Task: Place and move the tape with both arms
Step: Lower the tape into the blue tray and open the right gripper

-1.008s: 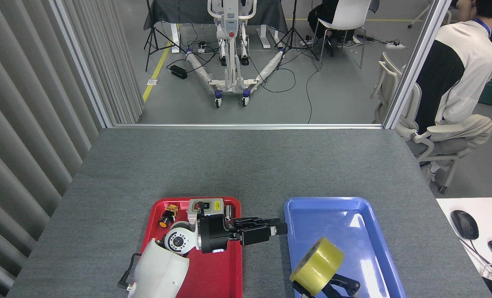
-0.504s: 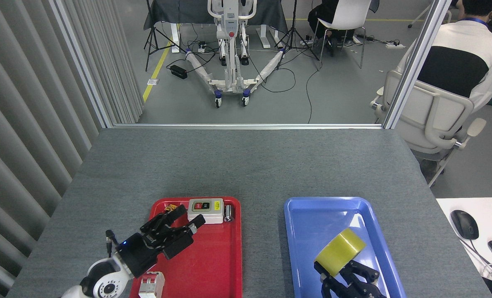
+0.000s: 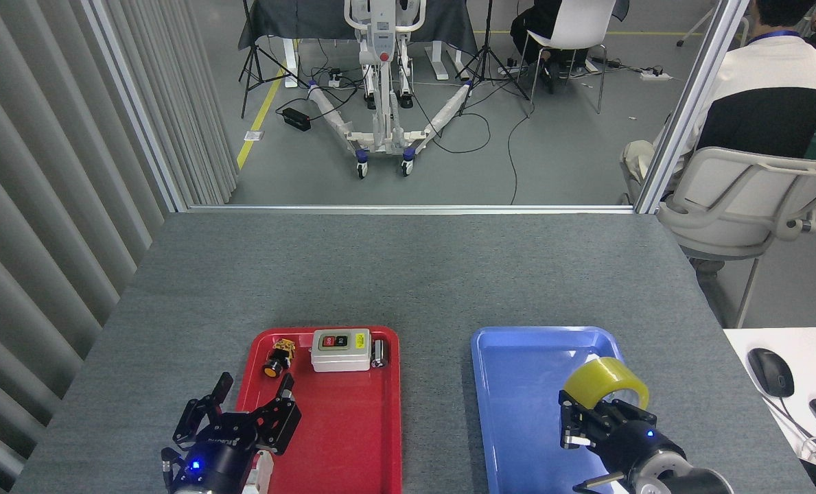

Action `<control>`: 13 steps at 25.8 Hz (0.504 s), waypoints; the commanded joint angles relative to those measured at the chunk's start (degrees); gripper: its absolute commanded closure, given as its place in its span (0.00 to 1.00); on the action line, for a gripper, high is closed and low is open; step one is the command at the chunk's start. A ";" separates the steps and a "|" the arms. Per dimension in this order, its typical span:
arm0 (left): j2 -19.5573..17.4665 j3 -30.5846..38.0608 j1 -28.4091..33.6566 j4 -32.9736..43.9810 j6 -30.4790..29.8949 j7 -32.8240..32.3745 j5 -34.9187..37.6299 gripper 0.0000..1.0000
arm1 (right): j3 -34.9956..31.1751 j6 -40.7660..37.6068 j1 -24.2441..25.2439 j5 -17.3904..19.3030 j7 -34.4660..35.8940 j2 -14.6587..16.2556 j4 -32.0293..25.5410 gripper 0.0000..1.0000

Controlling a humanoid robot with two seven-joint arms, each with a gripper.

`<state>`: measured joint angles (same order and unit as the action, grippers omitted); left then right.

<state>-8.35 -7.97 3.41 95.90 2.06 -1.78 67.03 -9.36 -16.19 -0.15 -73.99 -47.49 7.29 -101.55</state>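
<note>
Two changes in the last second. Right hand (image 3: 589, 418) has carried the tape (image 3: 607, 385) from the near-left corner of the blue tray (image 3: 517, 412) across toward the tray's right rim, and the roll has turned: its open side now faces the camera as a yellow arch, where a second ago the broad face showed. Fingers are closed on the roll's near lower edge; whether the roll touches the tray floor cannot be told from this angle.

Left hand (image 3: 239, 429) has pulled back from the gap between the trays to the near-left corner of the red tray (image 3: 353, 425). Fingers spread, nothing held.

Switch box (image 3: 340, 350), yellow-capped push button (image 3: 277, 358) and small metal cylinder (image 3: 379, 353) sit along the red tray's far edge, unmoved.

Judgement: transfer to the right arm looks complete; placement in the blue tray is in hand, release not yet done.
</note>
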 commanded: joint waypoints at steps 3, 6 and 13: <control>-1.40 0.06 -0.51 -2.12 0.48 0.37 -4.36 0.00 | 3.47 4.76 -1.61 1.30 -4.98 0.00 1.18 1.00; -1.93 -0.03 -0.33 -1.86 0.13 1.52 -4.36 0.00 | 4.62 6.08 -1.26 2.88 -4.90 0.36 2.06 1.00; -1.93 -0.20 0.20 -2.21 0.22 12.94 -3.66 0.00 | 6.20 6.61 -0.91 2.36 -4.19 0.27 2.23 0.36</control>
<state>-10.42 -8.13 3.46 93.78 2.27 7.25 63.15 -3.73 -9.80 -1.30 -71.44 -52.48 7.55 -99.45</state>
